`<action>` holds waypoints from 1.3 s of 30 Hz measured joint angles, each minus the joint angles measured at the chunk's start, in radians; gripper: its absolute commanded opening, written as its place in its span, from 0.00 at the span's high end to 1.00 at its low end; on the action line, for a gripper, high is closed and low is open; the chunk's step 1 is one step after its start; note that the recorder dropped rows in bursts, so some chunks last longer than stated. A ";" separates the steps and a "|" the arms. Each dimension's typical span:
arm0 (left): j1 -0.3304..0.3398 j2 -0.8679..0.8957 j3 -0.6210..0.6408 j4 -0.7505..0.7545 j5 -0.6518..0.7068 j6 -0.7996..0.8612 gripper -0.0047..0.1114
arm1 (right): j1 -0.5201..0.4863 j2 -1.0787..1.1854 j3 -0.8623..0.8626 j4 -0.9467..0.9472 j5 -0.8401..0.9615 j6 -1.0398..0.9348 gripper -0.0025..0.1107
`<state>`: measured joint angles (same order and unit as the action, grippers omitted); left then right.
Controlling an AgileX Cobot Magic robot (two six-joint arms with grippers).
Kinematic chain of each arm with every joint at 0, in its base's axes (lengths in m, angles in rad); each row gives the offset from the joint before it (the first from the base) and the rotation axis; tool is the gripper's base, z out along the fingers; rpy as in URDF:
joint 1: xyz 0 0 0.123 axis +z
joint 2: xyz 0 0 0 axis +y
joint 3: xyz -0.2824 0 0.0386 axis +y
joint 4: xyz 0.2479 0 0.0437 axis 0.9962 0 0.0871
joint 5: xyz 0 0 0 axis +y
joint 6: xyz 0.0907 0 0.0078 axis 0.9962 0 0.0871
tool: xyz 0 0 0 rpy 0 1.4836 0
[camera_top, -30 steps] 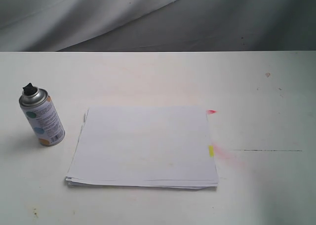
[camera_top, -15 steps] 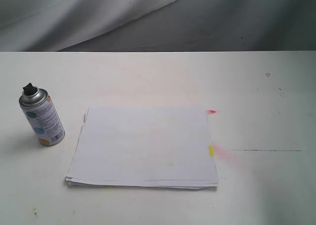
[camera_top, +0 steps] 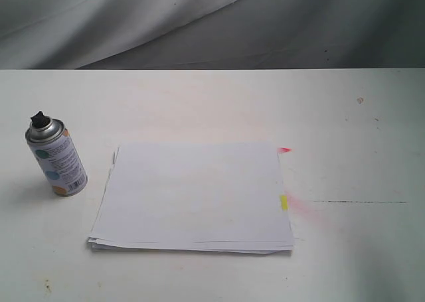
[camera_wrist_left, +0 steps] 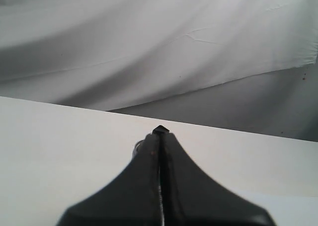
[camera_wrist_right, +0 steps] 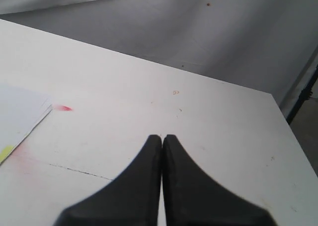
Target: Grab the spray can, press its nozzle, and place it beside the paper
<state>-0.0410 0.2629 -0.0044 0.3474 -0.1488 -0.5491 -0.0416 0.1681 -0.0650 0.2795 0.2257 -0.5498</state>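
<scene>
The paper (camera_top: pixel 192 196) lies nearest, a thin, flat stack of matte white sheets with slightly fanned edges, its long side running across the exterior view. Small yellow (camera_top: pixel 284 202) and pink (camera_top: pixel 285 150) marks sit on its right edge, beside a faint pink smear (camera_top: pixel 309 210) on the white tabletop (camera_top: pixel 219 103). Left of the stack, near it but apart, the spray can (camera_top: pixel 58 159) stands upright: a silver metal cylinder with a dotted white label, its long axis vertical. The black nozzle (camera_top: pixel 40 119) crowns its domed top. Farther back hangs a wrinkled grey cloth (camera_top: pixel 199 23).

Each wrist view shows smooth black fingers pressed together, in the left one partly hiding the spray can, in the right one over bare tabletop, the left end effector (camera_wrist_left: pixel 160 132) and the right end effector (camera_wrist_right: pixel 162 137) both holding nothing.
</scene>
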 measured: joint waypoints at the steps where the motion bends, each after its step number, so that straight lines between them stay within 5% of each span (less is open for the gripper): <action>1: 0.000 0.000 0.000 0.000 0.000 0.002 0.96 | 0.000 0.000 0.000 0.000 0.000 0.000 0.98; 21: 0.000 0.000 0.000 0.002 -0.002 0.004 0.96 | 0.000 0.000 0.002 0.006 -0.018 0.011 0.98; 30: 0.000 0.000 0.000 0.002 -0.002 0.004 0.96 | 0.000 0.000 0.061 -0.190 -0.038 0.384 0.98; 39: 0.000 0.000 0.000 0.002 -0.002 0.004 0.96 | 0.000 0.000 0.061 -0.240 -0.023 0.448 0.98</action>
<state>-0.0410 0.2629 -0.0044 0.3499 -0.1513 -0.5450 -0.0416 0.1681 -0.0036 0.0397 0.2029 -0.1023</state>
